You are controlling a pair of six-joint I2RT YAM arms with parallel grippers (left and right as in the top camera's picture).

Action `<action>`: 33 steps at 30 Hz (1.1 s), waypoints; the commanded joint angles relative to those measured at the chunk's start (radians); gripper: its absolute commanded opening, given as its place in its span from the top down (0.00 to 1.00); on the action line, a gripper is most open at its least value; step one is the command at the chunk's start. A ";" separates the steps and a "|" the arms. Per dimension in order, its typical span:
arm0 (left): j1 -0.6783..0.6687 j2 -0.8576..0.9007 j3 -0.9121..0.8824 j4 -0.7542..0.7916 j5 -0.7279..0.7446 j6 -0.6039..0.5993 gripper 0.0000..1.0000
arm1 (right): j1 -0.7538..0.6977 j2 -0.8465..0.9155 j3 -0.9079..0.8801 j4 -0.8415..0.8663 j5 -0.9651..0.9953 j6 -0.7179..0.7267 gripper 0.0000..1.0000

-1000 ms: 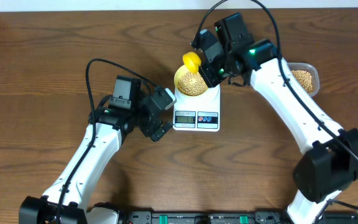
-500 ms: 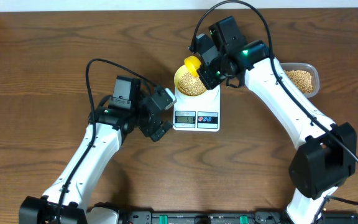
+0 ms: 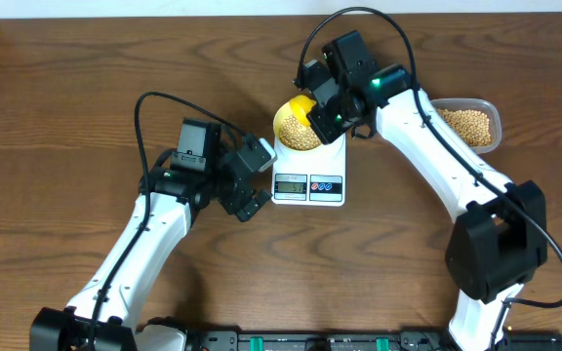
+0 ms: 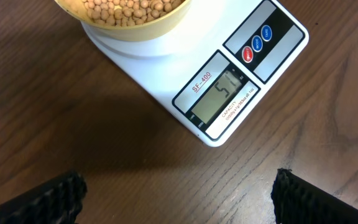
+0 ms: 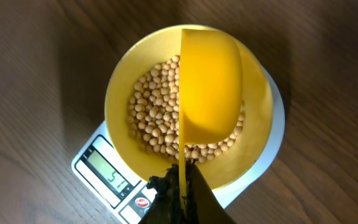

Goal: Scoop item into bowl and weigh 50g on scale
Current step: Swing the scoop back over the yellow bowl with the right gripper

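Note:
A pale yellow bowl [image 3: 286, 128] holding tan beans [image 3: 303, 136] stands on the white scale [image 3: 308, 185]. My right gripper [image 3: 322, 112] is shut on the handle of a yellow scoop [image 3: 301, 104], whose cup hangs turned on its side over the bowl. In the right wrist view the scoop [image 5: 210, 93] covers part of the beans [image 5: 151, 118], and the gripper [image 5: 182, 180] pinches its thin handle. In the left wrist view the scale's display [image 4: 222, 96] looks like it reads 51. My left gripper [image 4: 179, 199] is open over bare table, left of the scale.
A clear rectangular container [image 3: 468, 125] with more beans sits at the right, behind the right arm. The left arm reaches in from the lower left, its gripper [image 3: 263, 180] close to the scale's left edge. The table is brown wood.
The right gripper has moved the scoop slightly down, closer over the bowl. The left arm has not moved.

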 commanded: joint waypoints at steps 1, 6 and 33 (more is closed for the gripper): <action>0.005 -0.013 0.001 0.000 0.013 0.014 0.02 | 0.014 0.017 -0.008 0.000 0.002 -0.023 0.99; 0.005 -0.013 0.001 0.000 0.013 0.014 0.02 | 0.014 0.032 -0.008 -0.001 0.003 -0.023 0.99; 0.005 -0.013 0.001 0.000 0.013 0.014 0.02 | 0.013 0.041 -0.008 -0.032 0.082 -0.022 0.99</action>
